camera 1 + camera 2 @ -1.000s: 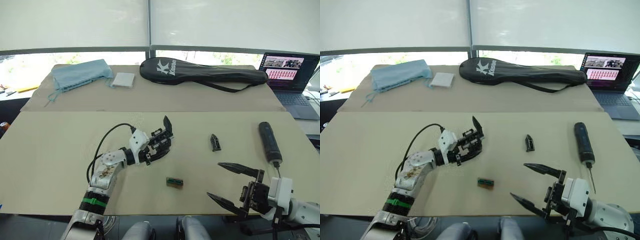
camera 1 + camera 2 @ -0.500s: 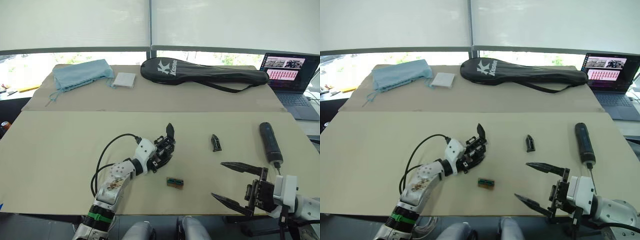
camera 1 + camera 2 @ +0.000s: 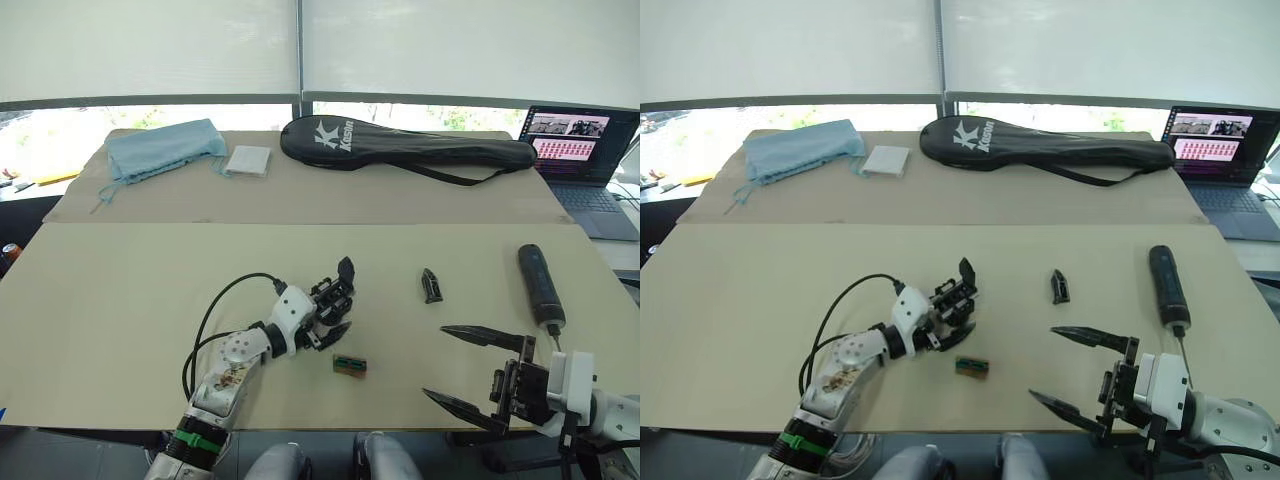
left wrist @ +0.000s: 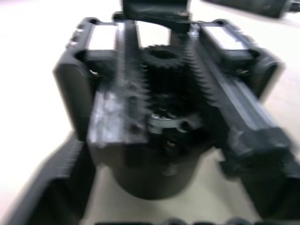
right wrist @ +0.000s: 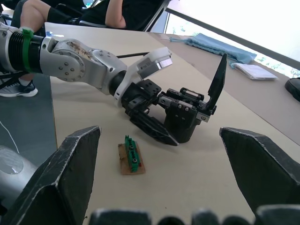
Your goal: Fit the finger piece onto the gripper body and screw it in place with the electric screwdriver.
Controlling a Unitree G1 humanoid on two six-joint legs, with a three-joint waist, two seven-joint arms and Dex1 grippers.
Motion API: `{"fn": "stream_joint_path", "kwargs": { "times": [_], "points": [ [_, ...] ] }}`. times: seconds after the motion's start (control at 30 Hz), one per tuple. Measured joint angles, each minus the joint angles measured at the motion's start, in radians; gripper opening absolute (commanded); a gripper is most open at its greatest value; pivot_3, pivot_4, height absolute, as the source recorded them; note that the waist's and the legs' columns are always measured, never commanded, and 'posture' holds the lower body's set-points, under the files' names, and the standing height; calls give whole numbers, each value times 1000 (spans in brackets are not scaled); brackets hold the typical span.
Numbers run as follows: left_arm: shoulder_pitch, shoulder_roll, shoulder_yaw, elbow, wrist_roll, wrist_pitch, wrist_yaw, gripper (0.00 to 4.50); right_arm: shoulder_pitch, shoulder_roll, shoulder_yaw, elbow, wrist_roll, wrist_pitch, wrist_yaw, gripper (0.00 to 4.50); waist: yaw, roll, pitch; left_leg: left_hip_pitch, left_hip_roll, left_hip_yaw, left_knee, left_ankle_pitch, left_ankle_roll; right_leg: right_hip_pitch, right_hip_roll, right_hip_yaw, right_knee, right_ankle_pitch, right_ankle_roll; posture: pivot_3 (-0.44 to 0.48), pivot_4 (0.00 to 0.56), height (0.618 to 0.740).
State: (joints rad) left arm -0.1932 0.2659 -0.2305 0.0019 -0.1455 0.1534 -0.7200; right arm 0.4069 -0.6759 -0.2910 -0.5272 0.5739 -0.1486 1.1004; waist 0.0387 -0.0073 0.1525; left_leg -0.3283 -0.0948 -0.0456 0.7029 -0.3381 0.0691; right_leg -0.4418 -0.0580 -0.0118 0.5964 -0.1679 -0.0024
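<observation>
My left gripper [image 3: 333, 312] is opening around the gripper body [image 3: 328, 297], a chunky black block resting low on the tan table, its one pointed finger [image 3: 345, 270] sticking up. The left wrist view looks straight onto the body's toothed racks and gear [image 4: 161, 93]. The finger piece [image 3: 431, 285], a small black wedge, lies alone to the right. Further right the electric screwdriver [image 3: 540, 285] lies with its bit toward me. My right gripper [image 3: 436, 360] hovers open near the table's front edge, holding nothing, and its wrist view faces the gripper body [image 5: 187, 115].
A small green-brown box [image 3: 348, 364] lies just in front of the gripper body. On the far table lie a black racket bag [image 3: 400, 145], a blue cloth [image 3: 160, 148] and a white pad [image 3: 247, 160]. A laptop [image 3: 580, 150] stands far right. A seated person [image 5: 117, 11] appears beyond.
My left gripper has carried the gripper body a little to the right and lower, nearer the green-brown box. The right gripper has barely shifted and stays open.
</observation>
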Motion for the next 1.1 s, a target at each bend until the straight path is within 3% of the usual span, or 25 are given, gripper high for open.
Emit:
{"fn": "stream_joint_path", "kwargs": {
  "times": [0.27, 0.53, 0.67, 1.0, 1.1],
  "points": [
    [-94, 188, 84, 174, -96, -57, -274, 4468, 3, -4, -18, 2, 5, 5, 8, 4500, -5, 2, -1, 3, 0, 0, 0, 1, -1, 2, 0, -1, 1, 0, 0, 0, 150, 740],
    [-370, 186, 54, 557, -117, -261, -646, 4468, 0, -5, -21, 5, 20, 16, 9, 4500, 1, 2, -1, 2, -1, 0, 1, 0, 0, 2, -1, -2, 0, 0, 0, 0, 150, 740],
    [-512, 104, 14, 794, -45, -381, -718, 4468, 0, -10, -27, 5, 29, 20, 13, 4500, 1, 1, -1, 1, -1, 0, 2, 0, 0, 2, -1, -2, 0, 0, 0, 0, 150, 740],
    [-618, 20, 30, 1042, 27, -549, -733, 4468, 37, -18, -43, -17, 35, 30, -5, 4500, -3, 1, -1, -1, -1, 0, 3, -1, 3, 1, -1, -1, 0, 1, 0, 0, 150, 740],
    [-621, 15, 51, 1070, 27, -577, -735, 3618, 54, -17, -43, -33, 35, 33, -19, 4500, -1, 1, -1, -1, -1, 1, 3, -1, 3, 1, -1, -1, 0, 1, 1, 0, 150, 740]
  ]
}}
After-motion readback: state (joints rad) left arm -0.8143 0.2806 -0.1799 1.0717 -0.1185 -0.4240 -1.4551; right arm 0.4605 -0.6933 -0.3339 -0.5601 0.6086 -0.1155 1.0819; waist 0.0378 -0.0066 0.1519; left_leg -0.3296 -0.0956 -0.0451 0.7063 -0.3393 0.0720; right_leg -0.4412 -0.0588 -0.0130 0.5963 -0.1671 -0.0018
